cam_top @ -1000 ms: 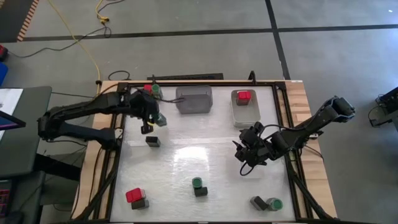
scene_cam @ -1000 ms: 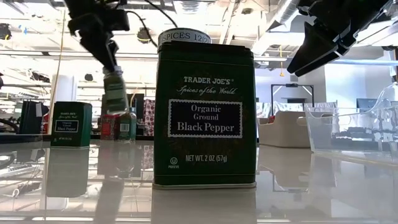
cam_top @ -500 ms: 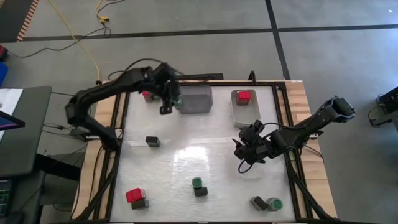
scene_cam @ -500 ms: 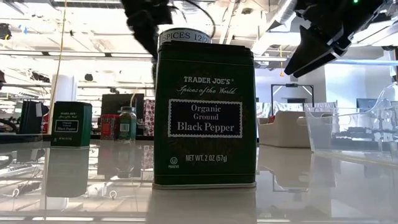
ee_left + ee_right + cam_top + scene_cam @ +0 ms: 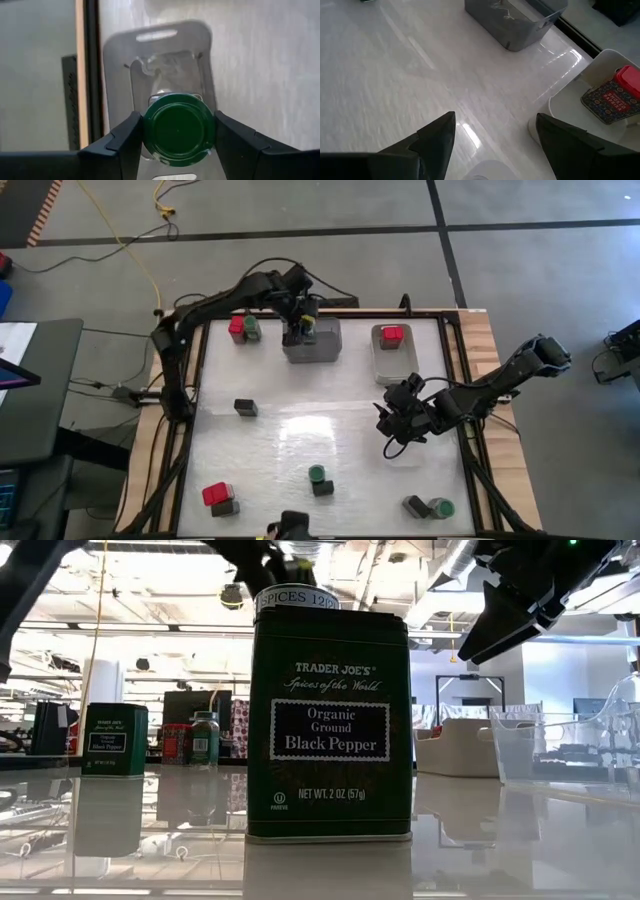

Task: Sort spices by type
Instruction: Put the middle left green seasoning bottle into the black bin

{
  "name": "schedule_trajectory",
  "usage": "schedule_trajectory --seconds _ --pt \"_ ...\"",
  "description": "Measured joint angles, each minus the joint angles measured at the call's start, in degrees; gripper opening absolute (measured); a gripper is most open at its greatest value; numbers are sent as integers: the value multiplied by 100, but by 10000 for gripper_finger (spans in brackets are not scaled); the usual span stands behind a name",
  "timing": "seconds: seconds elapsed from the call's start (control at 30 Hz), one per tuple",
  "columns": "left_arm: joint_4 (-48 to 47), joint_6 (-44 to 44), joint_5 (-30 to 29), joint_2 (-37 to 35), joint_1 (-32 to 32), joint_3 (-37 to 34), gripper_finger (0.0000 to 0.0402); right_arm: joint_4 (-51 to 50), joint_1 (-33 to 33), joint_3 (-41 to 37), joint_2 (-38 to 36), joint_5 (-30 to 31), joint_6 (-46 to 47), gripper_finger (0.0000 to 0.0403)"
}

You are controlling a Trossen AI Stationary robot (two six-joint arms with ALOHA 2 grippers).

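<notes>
The left gripper (image 5: 178, 137) pinches one green-lidded round jar (image 5: 178, 129) above the grey rectangular tray (image 5: 312, 340); the right gripper (image 5: 495, 137) hovers, fingers spread. Three red-topped boxes show on the table.

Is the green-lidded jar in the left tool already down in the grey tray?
Not yet. The green-lidded jar sits clamped in the left tool, above the grey tray.

A glossy green lid (image 5: 179, 129) is seen between matt dark fingers (image 5: 125, 145); beneath it, a grey plastic tray (image 5: 159, 60) on a shiny white table (image 5: 260, 65).
</notes>
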Motion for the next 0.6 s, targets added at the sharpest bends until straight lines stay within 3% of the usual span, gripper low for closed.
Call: schedule_trajectory --seconds 0.2,0.6 --pt "227 -8 339 363 316 0 203 -2 0 0 0 -1 -10 306" --pt "180 22 409 585 515 -22 203 -22 0 0 0 -1 -11 306"
